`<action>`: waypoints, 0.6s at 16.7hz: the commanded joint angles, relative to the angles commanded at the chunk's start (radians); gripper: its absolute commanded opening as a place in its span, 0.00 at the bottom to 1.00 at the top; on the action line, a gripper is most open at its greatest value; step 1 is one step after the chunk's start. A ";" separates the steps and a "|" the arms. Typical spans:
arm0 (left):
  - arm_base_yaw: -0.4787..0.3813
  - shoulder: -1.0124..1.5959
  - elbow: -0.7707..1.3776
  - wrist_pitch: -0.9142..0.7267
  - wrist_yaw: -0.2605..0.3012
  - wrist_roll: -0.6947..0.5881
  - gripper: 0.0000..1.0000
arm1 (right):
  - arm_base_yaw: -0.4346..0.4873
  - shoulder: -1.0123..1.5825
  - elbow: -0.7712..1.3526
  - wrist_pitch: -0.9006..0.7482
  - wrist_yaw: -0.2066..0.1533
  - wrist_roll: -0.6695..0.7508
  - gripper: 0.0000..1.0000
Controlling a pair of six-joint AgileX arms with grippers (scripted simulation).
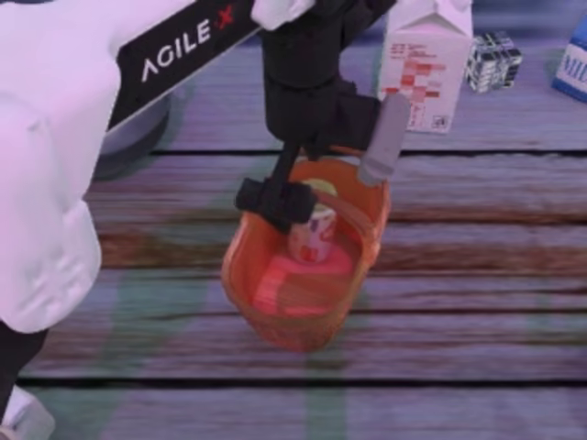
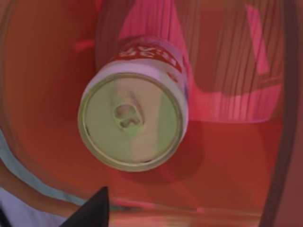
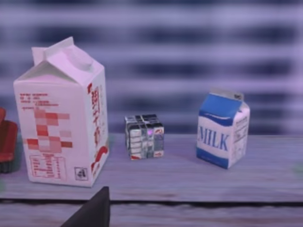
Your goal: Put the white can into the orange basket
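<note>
The wooden table (image 1: 477, 275) fills the top view. Over it, my left arm (image 1: 55, 156) reaches in from nine o'clock toward the centre. The orange basket (image 1: 240, 275) sits at the middle of the table, its arched handle (image 1: 353, 213) crossing over the opening. The left gripper (image 1: 298, 209) hangs over the basket's twelve o'clock side, just above the white can (image 1: 312, 240); its fingers stand apart on either side of the can top, though whether they touch it I cannot tell. The white can (image 2: 135, 116) is inside the basket, roughly upright and leaning a little, its dull gold top toward the left wrist camera and red basket floor around it.

At about one o'clock from the basket stands a tall white carton (image 1: 424, 64) with red checks. A small patterned cube (image 1: 492, 60) stands near it at three o'clock, then a blue milk carton (image 1: 573, 64) at the table's right edge. My right gripper shows only as a dark fingertip (image 3: 92, 213) in its own wrist view, facing these three; I cannot tell its state.
</note>
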 joint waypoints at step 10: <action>0.001 -0.014 -0.094 0.081 0.000 0.001 1.00 | 0.000 0.000 0.000 0.000 0.000 0.000 1.00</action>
